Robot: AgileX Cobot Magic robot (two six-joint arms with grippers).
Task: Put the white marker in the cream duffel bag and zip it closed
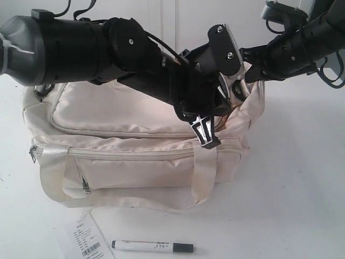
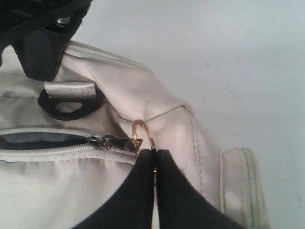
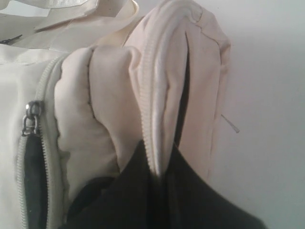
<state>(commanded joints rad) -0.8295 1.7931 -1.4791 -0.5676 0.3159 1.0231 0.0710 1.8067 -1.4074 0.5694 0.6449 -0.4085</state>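
Note:
The cream duffel bag [image 1: 135, 145] lies in the middle of the table. The white marker [image 1: 152, 247] lies on the table in front of it, outside the bag and untouched. My left arm reaches across the bag's top to its right end. There my left gripper [image 2: 155, 156] is shut on the gold ring [image 2: 141, 134] of the top zipper's pull. The slider [image 2: 102, 141] sits near that end, with a dark gap open behind it. My right gripper [image 3: 162, 168] is shut on a fold of bag fabric and zipper tape [image 3: 155, 95] at the same end.
A paper tag with a barcode [image 1: 86, 240] lies by the marker's left end. The bag's strap handle [image 1: 205, 172] hangs down its front over the pocket zipper [image 1: 135, 154]. A black buckle [image 2: 71, 102] sits near the ring. White table [image 1: 302, 183] shows to the right.

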